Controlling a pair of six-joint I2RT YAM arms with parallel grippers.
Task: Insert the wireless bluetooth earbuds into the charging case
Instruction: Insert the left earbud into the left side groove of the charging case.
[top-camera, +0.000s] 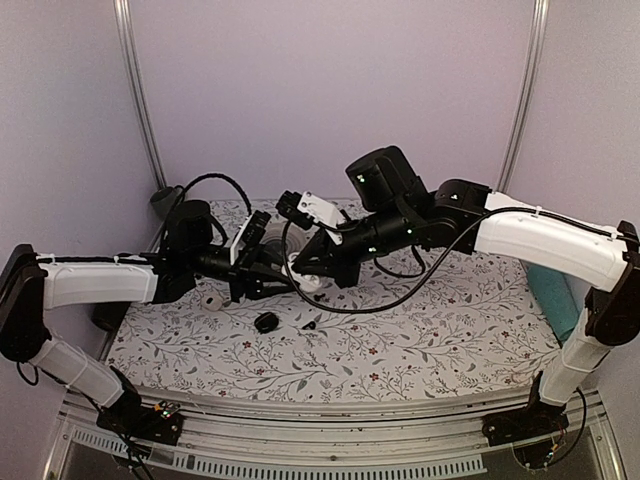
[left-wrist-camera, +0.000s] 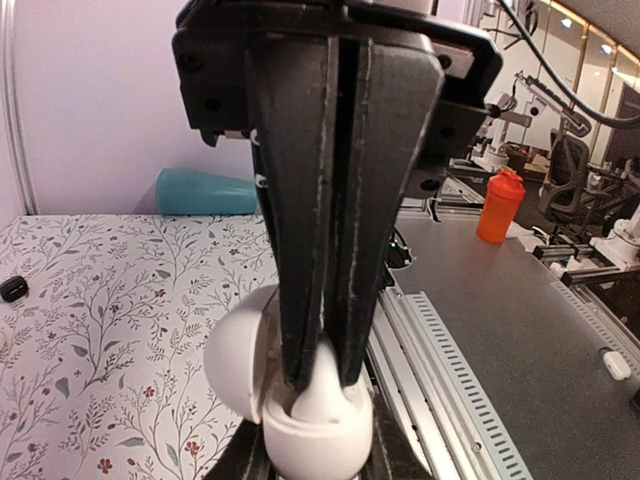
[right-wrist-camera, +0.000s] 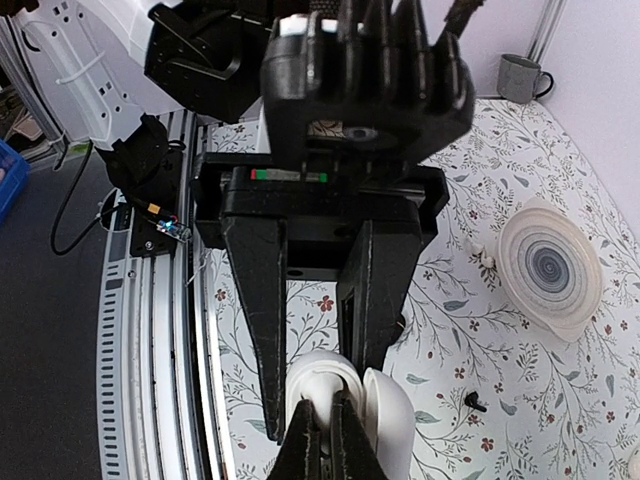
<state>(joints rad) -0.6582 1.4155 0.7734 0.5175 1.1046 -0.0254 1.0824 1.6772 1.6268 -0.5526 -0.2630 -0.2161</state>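
Observation:
The white charging case (left-wrist-camera: 318, 435) stands open, its lid (left-wrist-camera: 238, 362) swung to one side. My left gripper (right-wrist-camera: 325, 400) is shut on the case body (right-wrist-camera: 322, 366), one finger on each side, holding it above the table. My right gripper (left-wrist-camera: 320, 380) is shut on a glossy white earbud (left-wrist-camera: 322, 392), whose lower end sits inside the case's opening. In the top view the two grippers, left (top-camera: 283, 274) and right (top-camera: 312, 268), meet over the middle of the table. Another tiny white piece (right-wrist-camera: 487, 258) lies on the cloth; I cannot tell whether it is an earbud.
A round white dish (right-wrist-camera: 550, 265) lies on the flowered cloth beside that tiny piece. Small black bits (top-camera: 266, 322) (top-camera: 310, 324) lie in front of the grippers. A teal cup (top-camera: 555, 295) lies at the right edge. A grey mug (right-wrist-camera: 520, 75) stands in the far corner.

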